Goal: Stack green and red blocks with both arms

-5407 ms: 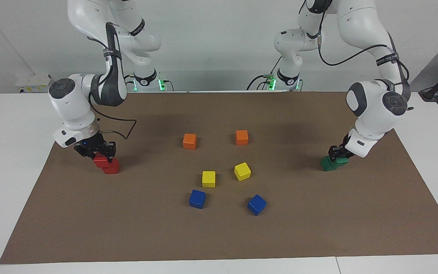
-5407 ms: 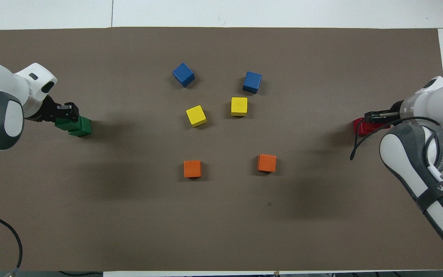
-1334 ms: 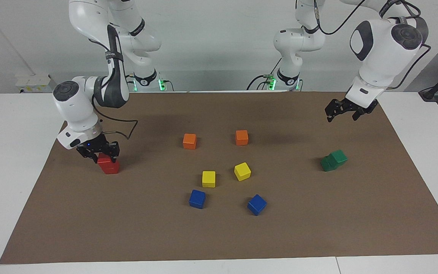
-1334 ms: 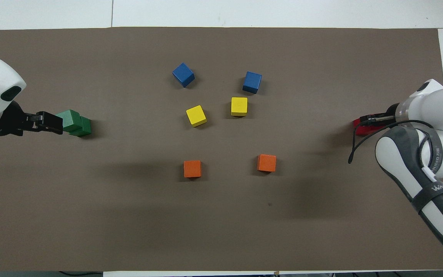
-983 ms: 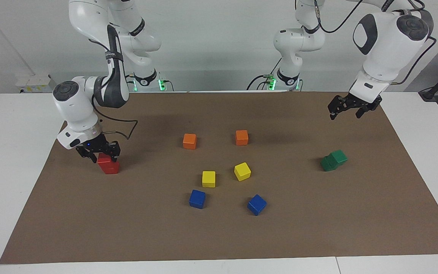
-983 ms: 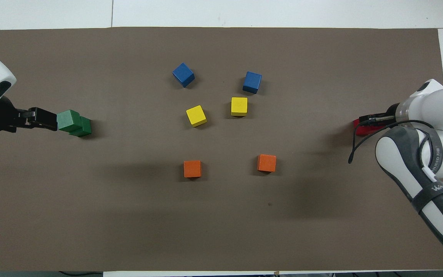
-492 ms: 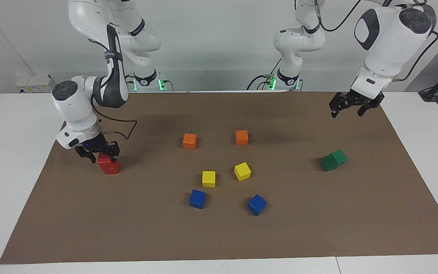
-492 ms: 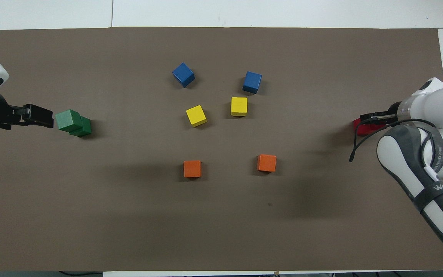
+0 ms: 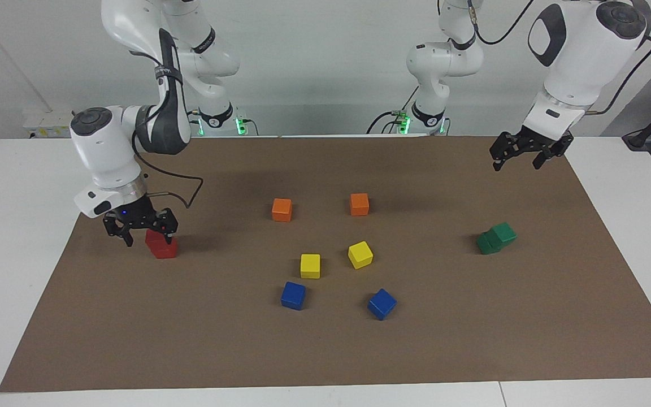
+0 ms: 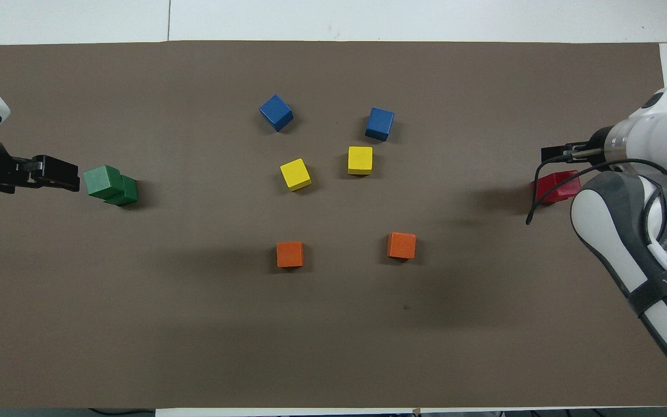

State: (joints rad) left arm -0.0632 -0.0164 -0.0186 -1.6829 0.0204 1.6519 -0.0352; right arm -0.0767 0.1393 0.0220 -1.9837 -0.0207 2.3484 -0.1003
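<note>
White table [image 9: 20,186] – brown mat [image 9: 325,350], orange [image 9: 282,210], yellow [image 9: 310,265], blue cubes [image 9: 293,295]

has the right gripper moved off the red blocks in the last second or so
Yes. The right gripper, open, has lifted slightly and shifted toward the blue cubes' side of the table, judged against the stacked red blocks, which stayed put.

Bright, even light is falling from above in both views. The brown mat [image 9: 472,316] is reading matte and is showing no glare. Soft, diffuse shadows are lying on it beneath the raised arms, with the broadest patches sitting near the orange cubes [image 10: 290,254]. Each cube is casting only a short, faint shadow at its base. The white worktop [image 9: 9,237] is appearing bright but is not washing out. Both views are staying sharp to the edges, and straight borders are showing no bending.
</note>
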